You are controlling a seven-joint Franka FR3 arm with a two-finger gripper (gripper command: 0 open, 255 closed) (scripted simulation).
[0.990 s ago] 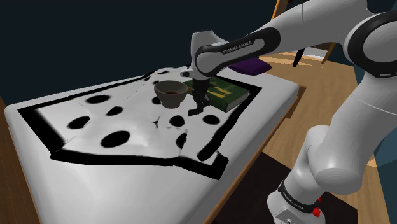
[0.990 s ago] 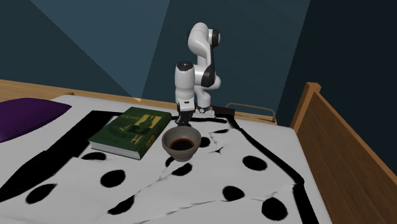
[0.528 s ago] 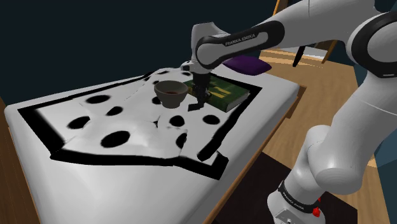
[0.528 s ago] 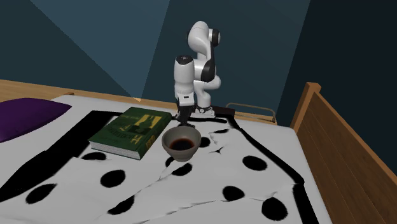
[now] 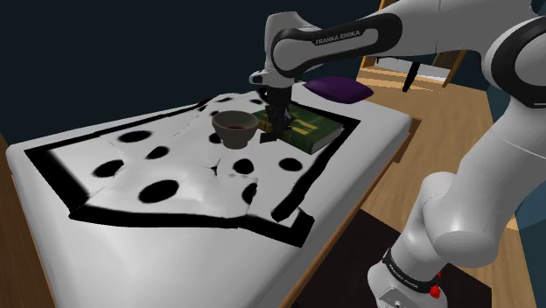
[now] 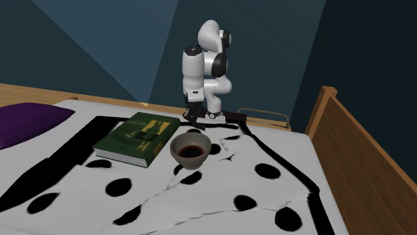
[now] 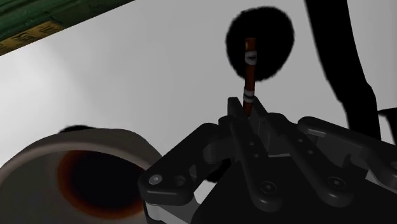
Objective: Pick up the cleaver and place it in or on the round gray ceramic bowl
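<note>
Fingers closed, the gripper (image 5: 278, 129) clasps the cleaver (image 7: 249, 73). The bowl (image 5: 236, 129) sits just beside it, upper centre in the shoulder view.

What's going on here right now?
The gripper is shut on the cleaver; a thin reddish piece of it sticks out past the fingers. The gripper hangs above the spotted bed cover, right beside the bowl and close to the green book. The cleaver is not yet in the bowl.
</note>
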